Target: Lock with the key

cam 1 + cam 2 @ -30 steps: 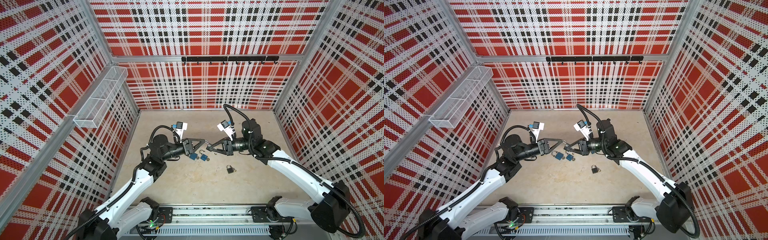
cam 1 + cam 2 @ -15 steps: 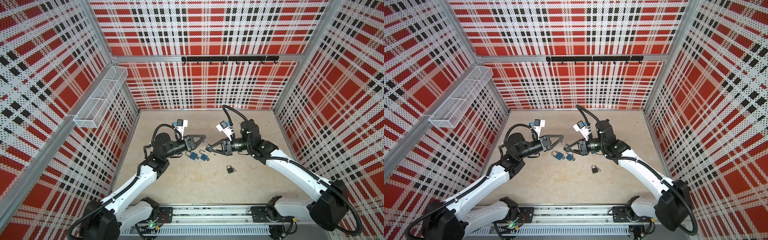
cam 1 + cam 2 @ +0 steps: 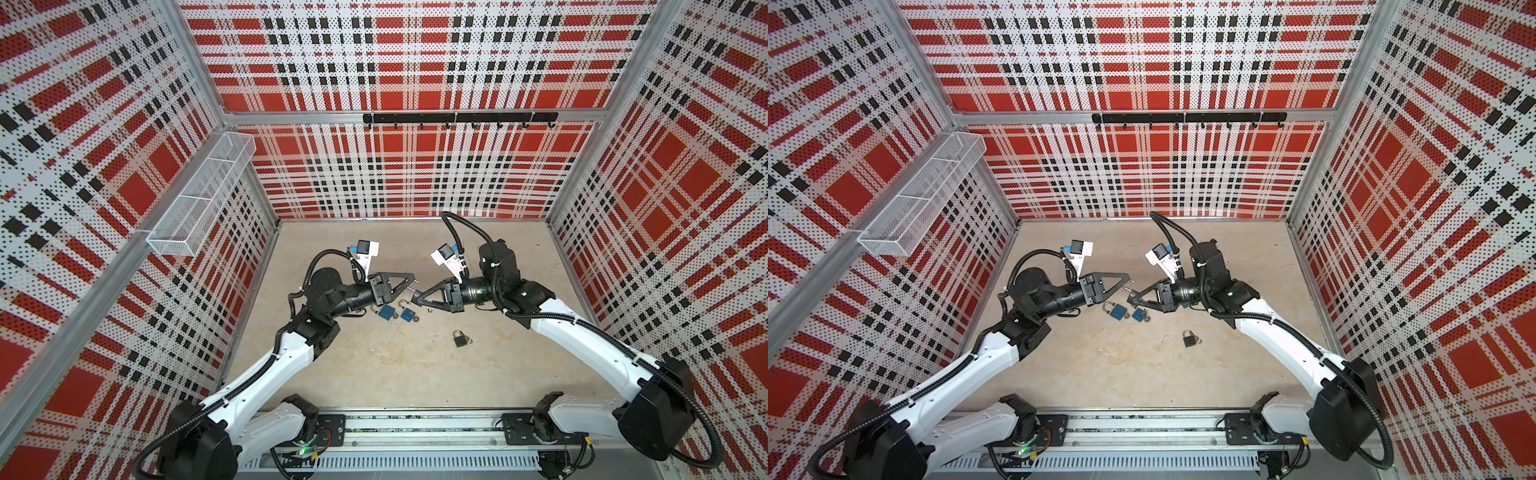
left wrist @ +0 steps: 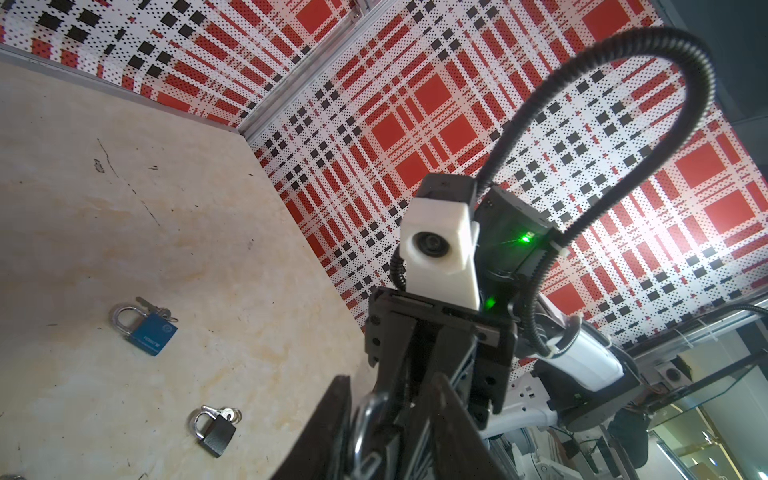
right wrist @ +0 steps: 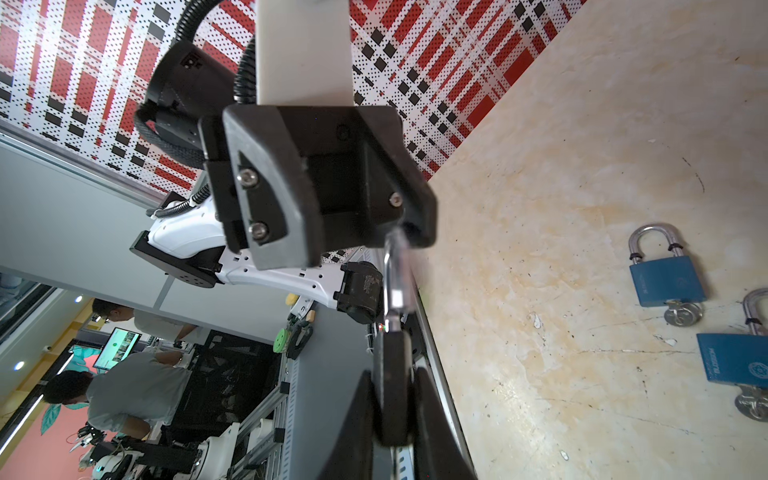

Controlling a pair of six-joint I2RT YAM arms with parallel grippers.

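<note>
Both top views: we see L gripper (image 3: pixel 411 286) and R gripper (image 3: pixel 416 296) tip to tip mid-table, near two blue padlocks (image 3: pixel 1119 311).

L wrist: its fingers (image 4: pixel 338 415) sit part-open astride a silver shackle (image 4: pixel 368 419); we can't tell if they pinch it.

R wrist: fingers (image 5: pixel 359 424) clamped on the black padlock (image 5: pixel 390 374) body, shackle pointing at L gripper. Its key we can't see.

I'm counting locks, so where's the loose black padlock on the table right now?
In both top views the loose black padlock lies on the table, right of centre, nearer the front rail than the blue padlocks.
</note>
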